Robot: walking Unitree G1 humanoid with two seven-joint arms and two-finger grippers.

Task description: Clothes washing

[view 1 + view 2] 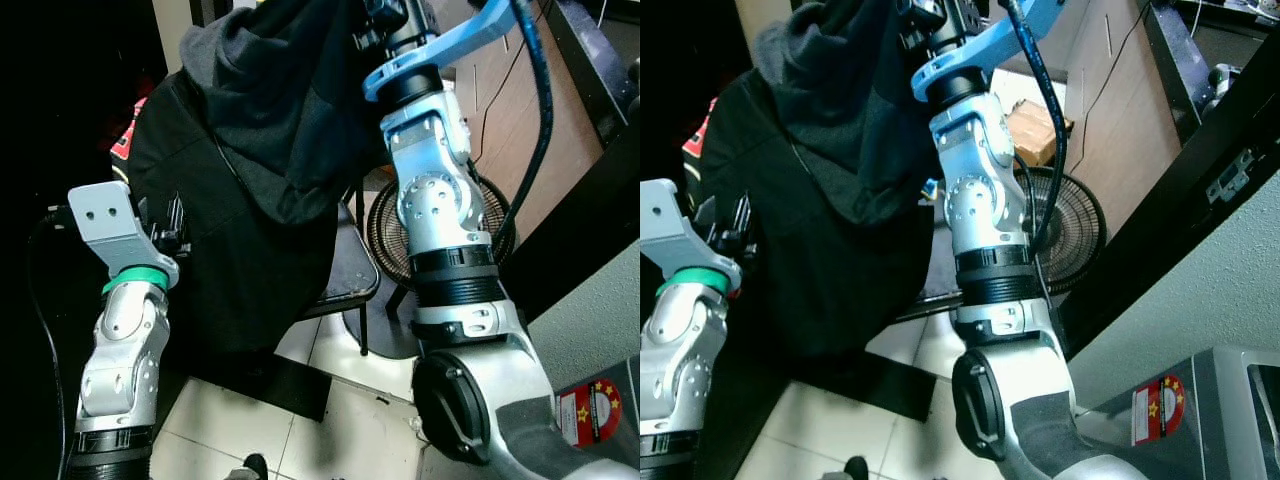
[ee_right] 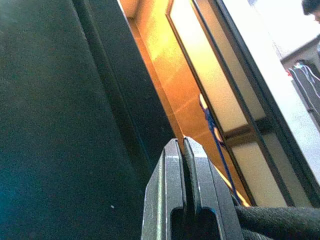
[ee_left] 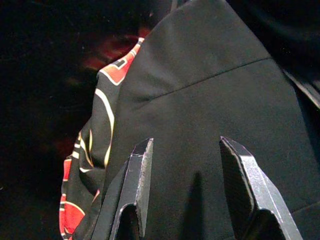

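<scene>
The floor is pale square ceramic tile with dark grout (image 1: 340,420), and a black mat (image 1: 280,385) lies on it at the foot of a dark metal-framed chair (image 1: 350,290). Behind the chair stands a round black wire-grille floor fan (image 1: 1075,235), with a brown cardboard box (image 1: 1035,130) beyond it near a brown wooden wall panel (image 1: 520,110). To the robot's right a grey wall (image 1: 1160,310) and a grey appliance with a red star sticker (image 1: 1155,405) close that side; the left side is in deep shadow. The dark grey hooded sweatshirt (image 1: 290,110) lies behind the raised right arm, its hood drooping over the black garment with red and cream print (image 3: 200,115) beneath it, draped above the chair. The right gripper (image 2: 183,150) has its two black fingers pressed flat together; dark cloth shows at their base, but whether it is pinched there cannot be told. The left gripper (image 3: 192,170) is held low against the black garment, its fingers spread apart with the cloth just ahead of them
</scene>
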